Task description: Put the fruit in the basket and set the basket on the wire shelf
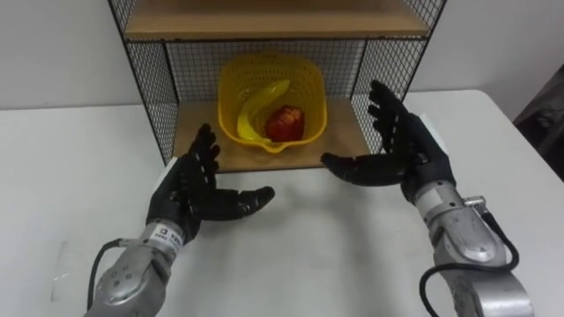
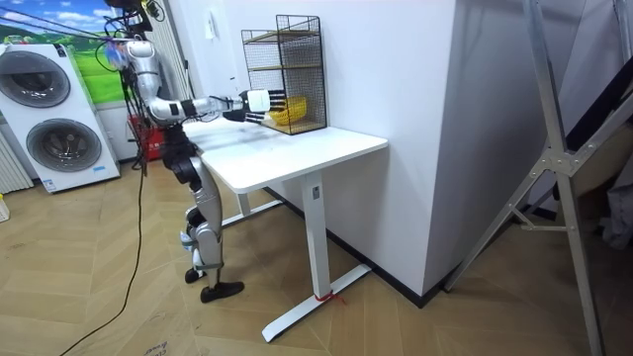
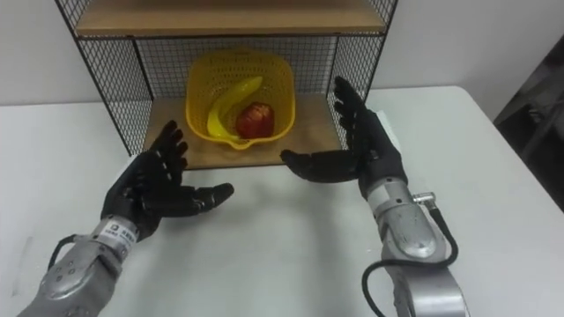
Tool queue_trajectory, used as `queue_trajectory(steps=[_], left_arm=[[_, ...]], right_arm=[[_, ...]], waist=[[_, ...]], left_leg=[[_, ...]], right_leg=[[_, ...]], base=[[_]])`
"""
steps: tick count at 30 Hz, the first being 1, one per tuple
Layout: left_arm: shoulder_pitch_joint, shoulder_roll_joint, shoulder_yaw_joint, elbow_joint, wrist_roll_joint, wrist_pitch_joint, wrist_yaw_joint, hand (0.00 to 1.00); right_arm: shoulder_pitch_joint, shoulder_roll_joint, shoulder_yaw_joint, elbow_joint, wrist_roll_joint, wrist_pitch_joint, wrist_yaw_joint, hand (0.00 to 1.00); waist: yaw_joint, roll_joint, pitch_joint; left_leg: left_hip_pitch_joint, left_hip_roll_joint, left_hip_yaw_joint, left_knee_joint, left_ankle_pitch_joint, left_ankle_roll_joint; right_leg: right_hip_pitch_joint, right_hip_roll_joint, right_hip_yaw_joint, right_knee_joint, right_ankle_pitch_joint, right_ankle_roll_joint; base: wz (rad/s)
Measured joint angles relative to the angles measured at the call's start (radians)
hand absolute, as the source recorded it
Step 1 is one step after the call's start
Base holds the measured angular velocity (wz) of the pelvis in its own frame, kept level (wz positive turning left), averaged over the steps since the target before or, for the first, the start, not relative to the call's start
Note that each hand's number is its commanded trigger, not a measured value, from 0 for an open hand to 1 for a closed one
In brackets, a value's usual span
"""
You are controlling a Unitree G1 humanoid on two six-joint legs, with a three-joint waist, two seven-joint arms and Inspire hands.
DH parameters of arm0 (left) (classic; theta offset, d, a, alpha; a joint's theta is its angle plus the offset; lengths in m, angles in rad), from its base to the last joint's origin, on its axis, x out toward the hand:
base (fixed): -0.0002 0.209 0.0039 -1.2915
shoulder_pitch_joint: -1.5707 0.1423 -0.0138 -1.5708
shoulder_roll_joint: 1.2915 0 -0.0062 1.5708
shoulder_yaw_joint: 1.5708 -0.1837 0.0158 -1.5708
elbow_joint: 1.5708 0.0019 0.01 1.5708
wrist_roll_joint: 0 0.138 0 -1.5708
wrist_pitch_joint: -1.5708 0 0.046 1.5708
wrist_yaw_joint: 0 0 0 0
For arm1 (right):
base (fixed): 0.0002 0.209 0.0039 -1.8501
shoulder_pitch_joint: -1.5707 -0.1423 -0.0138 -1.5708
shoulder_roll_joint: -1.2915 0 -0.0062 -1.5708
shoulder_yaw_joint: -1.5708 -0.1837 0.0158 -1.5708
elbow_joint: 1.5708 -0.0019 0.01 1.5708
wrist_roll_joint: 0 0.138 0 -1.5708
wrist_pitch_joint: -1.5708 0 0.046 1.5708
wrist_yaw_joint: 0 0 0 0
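A yellow basket (image 1: 304, 75) stands on the lower wooden board of the black wire shelf (image 1: 148, 88), at the back of the white table. Inside it lie a banana (image 1: 257, 107) and a red apple (image 1: 285, 123). My left hand (image 1: 188, 189) is open in front of the shelf's left side, palm turned inward, thumb pointing right. My right hand (image 1: 401, 145) is open at the shelf's right front, palm facing left, thumb reaching toward the board. Neither hand touches the basket. In the room view I stand at the table's end with both arms stretched toward the wire shelf (image 2: 287, 71).
The white table (image 1: 308, 255) spreads out before the shelf. An upper wooden board (image 1: 273, 19) closes the shelf bay from above. In the room view a washing machine (image 2: 54, 114) stands behind me and a white wall is beside the table.
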Motion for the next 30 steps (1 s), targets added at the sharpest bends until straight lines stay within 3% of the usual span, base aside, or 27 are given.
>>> queue_trajectory(steps=[1, 6, 8, 11, 13, 14, 17, 19, 20, 21, 25, 29, 30], left_arm=[[0.041, 0.001, 0.002, -0.016, 0.002, -0.021, -0.003, 0.00], [0.130, 0.007, 0.049, -0.069, -0.004, -0.081, -0.002, 0.00], [0.154, 0.005, 0.107, -0.095, -0.002, -0.133, 0.012, 0.00], [0.176, -0.005, 0.181, -0.128, -0.001, -0.173, 0.051, 0.00], [0.185, -0.006, 0.289, -0.189, 0.002, -0.216, 0.107, 0.00], [0.185, -0.002, 0.352, -0.215, 0.002, -0.248, 0.155, 0.00], [0.183, 0.001, 0.478, -0.270, 0.007, -0.294, 0.267, 0.00], [0.183, 0.002, 0.621, -0.339, 0.016, -0.314, 0.385, 0.00], [0.183, 0.005, 0.688, -0.361, 0.018, -0.341, 0.450, 0.00], [0.181, 0.011, 0.724, -0.363, 0.016, -0.357, 0.481, 0.00], [0.191, 0.106, 0.944, -0.360, -0.066, -0.392, 0.685, 0.00], [0.222, 0.180, 1.143, -0.256, -0.177, -0.421, 0.860, 0.00], [0.223, 0.186, 1.161, -0.229, -0.187, -0.421, 0.883, 0.00]], right_arm=[[0.040, 0.000, 0.000, -0.020, 0.000, -0.014, 0.012, 0.00], [0.142, -0.002, -0.021, -0.047, 0.014, -0.067, 0.019, 0.00], [0.175, -0.001, -0.053, -0.064, 0.012, -0.113, -0.006, 0.00], [0.224, -0.001, -0.105, -0.126, 0.004, -0.155, -0.040, 0.00], [0.238, -0.003, -0.196, -0.138, -0.006, -0.215, -0.091, 0.00], [0.239, -0.012, -0.242, -0.140, -0.013, -0.226, -0.134, 0.00], [0.238, -0.023, -0.340, -0.167, -0.044, -0.236, -0.233, 0.00], [0.237, -0.051, -0.462, -0.194, -0.045, -0.252, -0.332, 0.00], [0.234, -0.068, -0.522, -0.207, -0.044, -0.264, -0.385, 0.00], [0.229, -0.080, -0.554, -0.207, -0.034, -0.278, -0.409, 0.00], [0.222, -0.175, -0.763, -0.200, 0.045, -0.327, -0.595, 0.00], [0.238, -0.203, -0.954, -0.110, 0.127, -0.363, -0.776, 0.00], [0.242, -0.203, -0.974, -0.089, 0.137, -0.363, -0.800, 0.00]], waist=[[0.000, 0.002, 0.0010], [0.002, 0.012, 0.0036], [0.007, 0.022, 0.0024], [0.009, 0.035, -0.0048], [0.019, 0.038, -0.0045], [0.026, 0.038, -0.0044], [0.029, 0.034, -0.0026], [0.035, 0.033, -0.0015], [0.037, 0.033, -0.0013], [0.038, 0.033, -0.0014], [0.054, 0.030, 0.0005], [0.056, 0.021, 0.0015], [0.057, 0.020, 0.0018]], left_leg=[[-0.001, 0.001, 0.002, -0.001, 0.000, 0.000], [-0.010, 0.000, 0.004, -0.007, 0.000, 0.000], [-0.010, 0.000, 0.004, -0.015, -0.001, -0.001], [-0.009, 0.000, 0.004, -0.016, -0.001, -0.002], [-0.003, 0.000, 0.004, -0.018, 0.000, -0.003], [0.006, 0.000, 0.004, -0.025, 0.002, -0.005], [0.013, 0.000, 0.001, -0.025, 0.002, -0.006], [0.011, -0.001, 0.001, -0.025, 0.002, -0.006], [0.009, -0.001, -0.002, -0.025, 0.001, -0.006], [0.009, -0.001, -0.003, -0.025, 0.001, -0.006], [0.000, -0.004, -0.003, -0.026, 0.001, -0.006], [-0.010, -0.007, -0.009, -0.028, 0.001, -0.007], [-0.013, -0.007, -0.009, -0.026, 0.001, -0.007]], right_leg=[[-0.002, 0.001, 0.001, 0.000, 0.000, 0.000], [-0.016, 0.001, 0.007, 0.001, 0.000, 0.000], [-0.016, 0.003, 0.009, 0.001, 0.000, 0.000], [-0.015, 0.004, 0.011, 0.001, 0.000, 0.000], [-0.012, 0.005, 0.015, 0.001, 0.000, 0.000], [-0.006, 0.007, 0.022, 0.001, 0.000, 0.000], [0.002, 0.007, 0.019, 0.001, -0.002, 0.001], [0.001, 0.007, 0.018, 0.001, -0.002, 0.001], [0.000, 0.007, 0.017, 0.001, -0.002, 0.001], [0.000, 0.006, 0.018, 0.001, -0.003, 0.002], [-0.010, 0.001, 0.005, 0.003, -0.013, -0.003], [-0.019, -0.001, 0.002, 0.005, -0.023, -0.005], [-0.022, -0.002, 0.001, 0.006, -0.023, -0.005]], base=[[0.00], [-0.02], [0.00], [0.00], [-0.03], [-0.05], [0.03], [0.00], [0.04], [0.00], [0.01], [0.03], [0.04]])
